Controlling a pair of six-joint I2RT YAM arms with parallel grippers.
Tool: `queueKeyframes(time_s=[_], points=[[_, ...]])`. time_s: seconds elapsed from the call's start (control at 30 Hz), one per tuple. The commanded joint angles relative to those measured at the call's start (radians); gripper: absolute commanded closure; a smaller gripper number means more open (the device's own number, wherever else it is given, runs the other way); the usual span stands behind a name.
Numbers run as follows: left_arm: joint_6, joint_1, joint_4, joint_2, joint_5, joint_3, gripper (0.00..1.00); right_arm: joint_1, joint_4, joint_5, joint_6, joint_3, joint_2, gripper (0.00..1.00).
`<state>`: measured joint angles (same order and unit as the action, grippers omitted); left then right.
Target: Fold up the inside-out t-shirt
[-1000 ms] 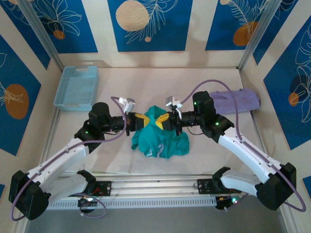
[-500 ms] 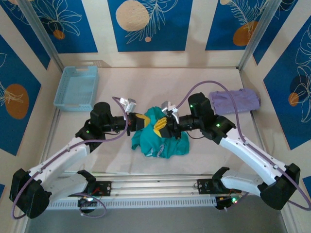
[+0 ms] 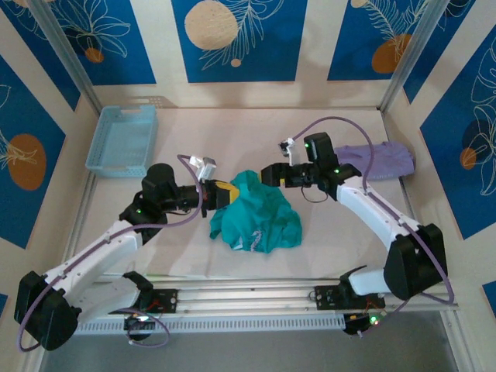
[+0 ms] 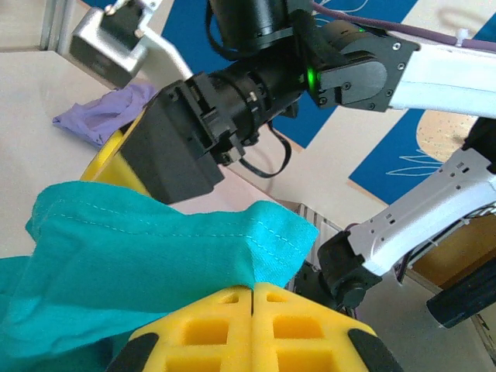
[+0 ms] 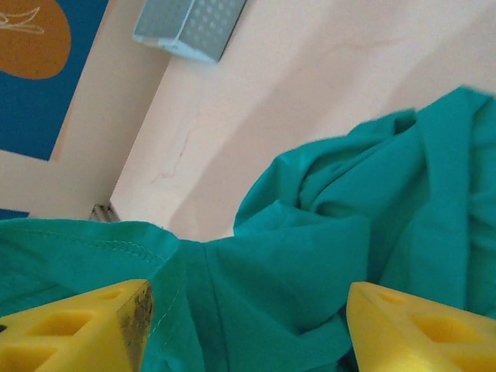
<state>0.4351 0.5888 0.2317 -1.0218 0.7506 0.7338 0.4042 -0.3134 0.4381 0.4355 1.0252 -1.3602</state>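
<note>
Teal t-shirt [image 3: 256,217] sits bunched in a crumpled heap mid-table [image 3: 232,132], stitched seams showing, with its far-left edge lifted up off the pile.

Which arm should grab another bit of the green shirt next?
Probably right: the right gripper is open and free beside the t-shirt, while the left gripper is clamped shut on a fold of it.

A robotics test cell in a laboratory is indicated. The table [image 3: 256,128] is enclosed by aluminium profile posts [image 3: 62,54] and printed blue wall panels [image 3: 232,39], and a slotted mounting rail [image 3: 248,297] is fitted along its near edge.
</note>
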Motion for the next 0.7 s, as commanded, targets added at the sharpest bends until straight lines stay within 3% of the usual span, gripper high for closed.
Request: queueKeyframes(time_s=[0.0, 0.13, 0.27, 0.33, 0.53, 0.67], points=[[-0.033, -0.011, 0.024, 0.014, 0.024, -0.008, 1.00, 0.028, 0.031, 0.105, 0.062, 0.046, -0.001, 0.32], [-0.033, -0.009, 0.026, 0.013, 0.024, -0.009, 1.00, 0.052, 0.013, 0.127, 0.051, 0.071, -0.046, 0.33], [-0.036, -0.010, 0.021, 0.015, 0.022, -0.008, 1.00, 0.073, -0.005, 0.154, 0.050, 0.085, -0.101, 0.43], [-0.040, -0.010, 0.014, 0.019, 0.015, -0.007, 1.00, 0.079, -0.008, 0.159, 0.048, 0.089, -0.109, 0.53], [-0.059, -0.010, -0.017, 0.052, -0.039, -0.017, 1.00, 0.050, -0.014, 0.131, 0.024, 0.086, -0.037, 0.96], [-0.069, -0.011, -0.030, 0.072, -0.071, -0.031, 1.00, 0.018, 0.053, 0.074, 0.019, 0.040, 0.082, 1.00]])
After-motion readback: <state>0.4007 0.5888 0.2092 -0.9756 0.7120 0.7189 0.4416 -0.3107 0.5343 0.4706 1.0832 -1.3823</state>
